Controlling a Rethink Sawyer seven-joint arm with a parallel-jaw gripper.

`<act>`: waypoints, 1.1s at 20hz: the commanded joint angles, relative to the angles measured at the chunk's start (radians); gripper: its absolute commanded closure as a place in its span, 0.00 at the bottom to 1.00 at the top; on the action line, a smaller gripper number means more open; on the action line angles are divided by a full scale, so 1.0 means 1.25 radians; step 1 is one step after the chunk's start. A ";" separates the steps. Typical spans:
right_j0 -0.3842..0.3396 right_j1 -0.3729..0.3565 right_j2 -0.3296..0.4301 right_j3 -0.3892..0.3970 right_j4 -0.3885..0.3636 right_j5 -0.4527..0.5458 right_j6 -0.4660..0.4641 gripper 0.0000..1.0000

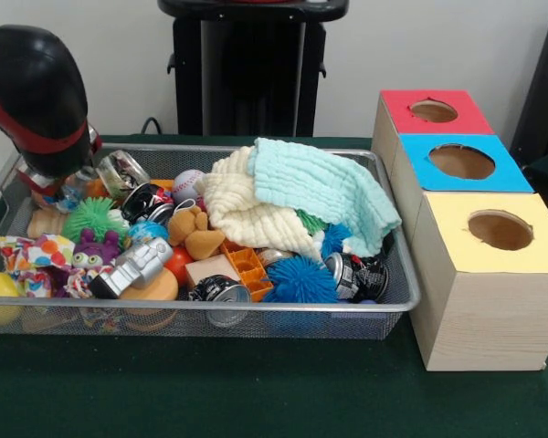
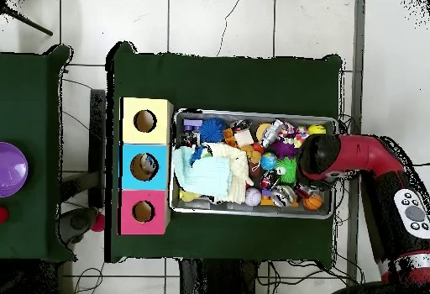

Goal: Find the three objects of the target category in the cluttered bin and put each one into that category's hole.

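While the arm [image 1: 32, 96] hangs over the bin's nine o'clock end in the front view, its bulky black-and-red head hides the end effector, so I cannot tell how it is set or whether it has hold of anything. Just beneath that head lie crushed cans [image 1: 135, 187], a green spiky ball [image 1: 93, 217], a purple toy [image 1: 97, 248] and a silver robot figure [image 1: 137, 266]. Toward the middle of the bin [image 1: 397, 274] sit a baseball [image 1: 187, 184], a brown plush [image 1: 194, 233], an orange block [image 1: 248, 266] and a blue spiky ball [image 1: 301, 281]. Cream cloth [image 1: 247, 214] and pale blue cloth [image 1: 324, 187] are heaped from centre to three o'clock, covering whatever is under them. Outside the bin at three o'clock stand three boxes, touching in a row: red [image 1: 438, 111], blue [image 1: 464, 162] and yellow [image 1: 498, 230], each with a round hole in its top. No object shows at or on the red or yellow hole, but something blue and white shows inside the blue one. My judgement is that the sorting is at an early stage: the bin looks full, the target category is not evident, and most or all of the three placements seem left to do.
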 commanded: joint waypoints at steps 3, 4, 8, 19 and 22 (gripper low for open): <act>0.000 0.060 0.005 -0.034 -0.078 -0.072 -0.265 0.00; 0.004 0.059 0.005 -0.037 -0.083 -0.087 -0.259 0.00; 0.015 0.046 0.002 -0.035 -0.095 -0.123 -0.250 0.00; -0.040 0.048 0.029 0.022 0.054 -0.206 -0.102 0.00; -0.057 0.056 0.041 0.044 0.125 -0.204 -0.064 0.00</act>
